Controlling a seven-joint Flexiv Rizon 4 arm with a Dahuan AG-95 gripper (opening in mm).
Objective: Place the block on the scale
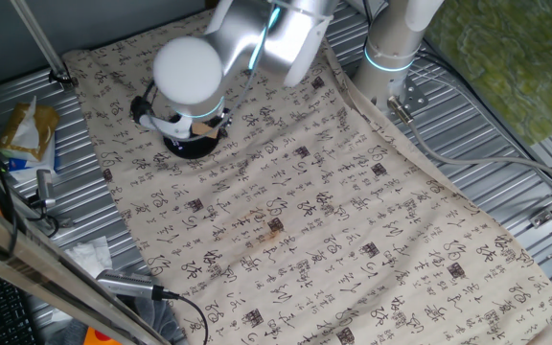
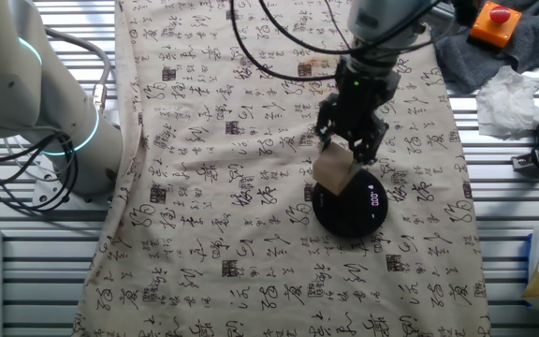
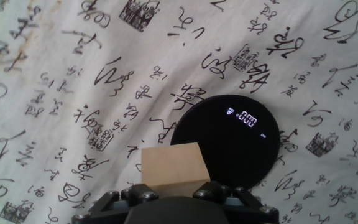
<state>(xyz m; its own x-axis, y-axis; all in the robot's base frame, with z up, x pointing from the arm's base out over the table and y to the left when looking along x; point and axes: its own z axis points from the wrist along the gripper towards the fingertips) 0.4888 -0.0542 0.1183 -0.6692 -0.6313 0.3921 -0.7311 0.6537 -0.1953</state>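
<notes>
**Tan wooden cube hanging over the black disc**

Tan and plain-faced, the small wooden block [image 2: 334,172] is sitting clamped between the two dark fingers of the robot's gripper [image 2: 349,150], which is grasping it by opposite sides. In the other fixed view the block is hanging just above the far-left part of the flat round black scale [image 2: 356,208], overlapping its rim; whether it is touching the glossy top cannot be told from here. In the hand view the block [image 3: 172,163] is showing at the bottom centre, just ahead of the gripper's black body, and its right corner is covering the lower left edge of the scale [image 3: 229,140], whose lit display is reading zeros. In one fixed view the white rounded wrist of the arm [image 1: 191,69] is blocking most of the gripper, with only a sliver of the block [image 1: 201,127] and a dark arc of the scale [image 1: 192,148] peeking out beneath it. The scale is lying on a cream cloth printed with black calligraphy [image 2: 251,234], which is covering the ribbed metal table [image 2: 45,281].
</notes>
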